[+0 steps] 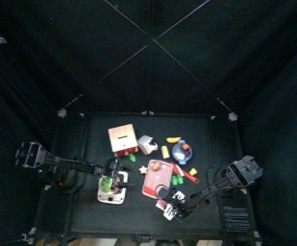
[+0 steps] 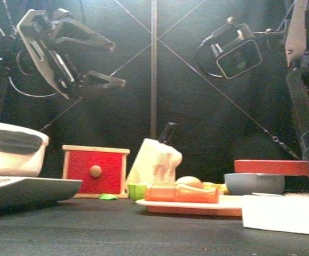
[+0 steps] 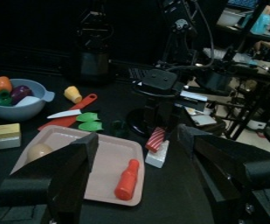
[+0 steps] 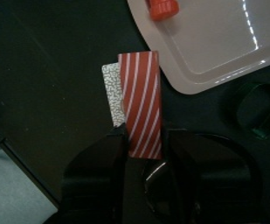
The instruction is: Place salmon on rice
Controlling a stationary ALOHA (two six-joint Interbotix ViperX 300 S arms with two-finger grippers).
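**Salmon over the rice, right arm lowering it**

My right gripper [image 4: 143,150] is clamped on one end of the salmon [image 4: 141,101], a red-and-white striped strip. The free end lies over the rice [image 4: 111,92], a speckled white block sitting on the bare table just off the pink tray [image 4: 218,52]. From the left wrist camera, the salmon [image 3: 157,139] stands tilted on the rice [image 3: 155,157] beside the tray [image 3: 96,171]; whether it rests fully on it I cannot tell.

To do this well, I judge the strip should be laid flat along the block's length and centred before the jaws part, since it now sits toward one long edge. Opening slowly should keep it from flipping off.

The left gripper [image 3: 137,188] hangs spread wide near the table's front left, holding nothing.

The table [image 1: 86,130] is black and matte, crowded around the middle: a red box [image 1: 122,139], a bowl [image 1: 183,152] of toy fruit, a knife [image 3: 69,109] and green pieces. Black curtains close the pen; beyond them the left wrist camera catches cluttered benches.
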